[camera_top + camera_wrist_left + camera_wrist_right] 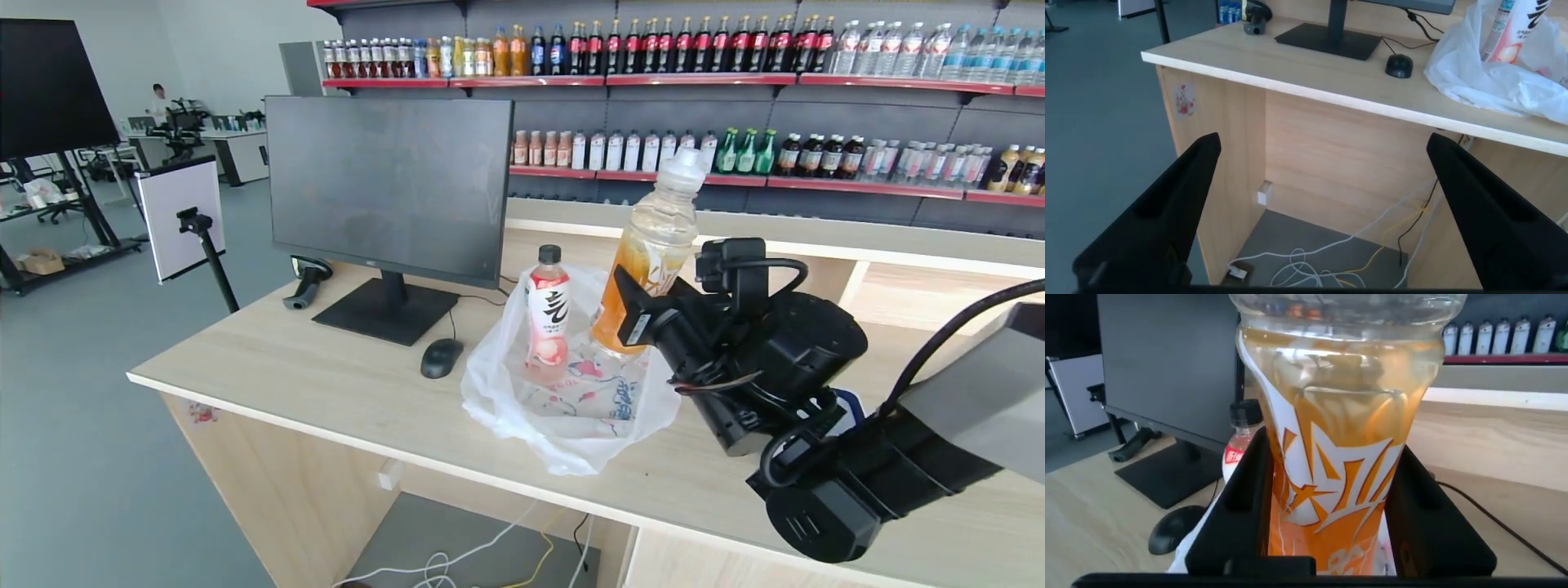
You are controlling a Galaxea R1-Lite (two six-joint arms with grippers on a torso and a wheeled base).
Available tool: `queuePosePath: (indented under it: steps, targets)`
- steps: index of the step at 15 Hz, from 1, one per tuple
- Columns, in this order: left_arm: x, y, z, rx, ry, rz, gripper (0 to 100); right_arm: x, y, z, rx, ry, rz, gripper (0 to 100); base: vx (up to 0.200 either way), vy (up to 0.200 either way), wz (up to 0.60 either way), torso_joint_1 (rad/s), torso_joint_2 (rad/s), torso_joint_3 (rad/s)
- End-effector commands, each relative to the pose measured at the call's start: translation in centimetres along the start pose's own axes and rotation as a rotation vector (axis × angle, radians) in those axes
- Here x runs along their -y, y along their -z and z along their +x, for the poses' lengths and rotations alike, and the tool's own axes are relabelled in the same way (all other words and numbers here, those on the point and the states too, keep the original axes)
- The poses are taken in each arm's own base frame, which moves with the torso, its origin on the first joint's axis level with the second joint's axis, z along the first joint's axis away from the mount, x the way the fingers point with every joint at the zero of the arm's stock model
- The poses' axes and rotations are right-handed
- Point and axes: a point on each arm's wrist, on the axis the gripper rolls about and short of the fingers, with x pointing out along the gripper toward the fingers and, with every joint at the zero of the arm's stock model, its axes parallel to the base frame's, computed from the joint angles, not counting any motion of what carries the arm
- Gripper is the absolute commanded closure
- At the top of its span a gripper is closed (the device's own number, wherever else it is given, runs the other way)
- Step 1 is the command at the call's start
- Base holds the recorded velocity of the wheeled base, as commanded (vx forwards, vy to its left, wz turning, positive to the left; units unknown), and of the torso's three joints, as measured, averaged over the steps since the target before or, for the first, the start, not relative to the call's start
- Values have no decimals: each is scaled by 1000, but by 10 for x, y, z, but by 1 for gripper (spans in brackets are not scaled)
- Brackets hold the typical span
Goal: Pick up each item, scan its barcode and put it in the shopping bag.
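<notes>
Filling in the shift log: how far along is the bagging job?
Done: the pink bottle stands in the shopping bag. In hand: the right claw grips the orange bottle, tilted, at the bag. Left: lowering it in; whether it was scanned cannot be told. The left claw is open, empty.

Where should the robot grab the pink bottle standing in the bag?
Grip the pink bottle around its middle, at the label, with one finger on each side. It stands upright in the open bag, so its round body makes an easy side grip. Coming from the front or the robot's left looks best: the orange bottle is held close on its right, and the monitor stands behind.
</notes>
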Motion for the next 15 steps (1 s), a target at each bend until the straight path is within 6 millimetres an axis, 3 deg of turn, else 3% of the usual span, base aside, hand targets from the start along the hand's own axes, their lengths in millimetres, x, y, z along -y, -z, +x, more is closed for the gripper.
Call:
queuePosePath:
  steps: [1, 10, 15]
  targets:
    - [0, 0, 0, 1, -1, 0, 0, 4, 32, 14, -44, 22, -24, 100, 0, 0, 0, 0, 0, 0]
    - [0, 0, 0, 1, -1, 0, 0, 13, 85, 41, -81, 13, -63, 100, 0, 0, 0, 0, 0, 0]
    - [0, 0, 0, 1, 1, 0, 0, 39, 105, 51, -101, -14, -118, 100, 0, 0, 0, 0, 0, 0]
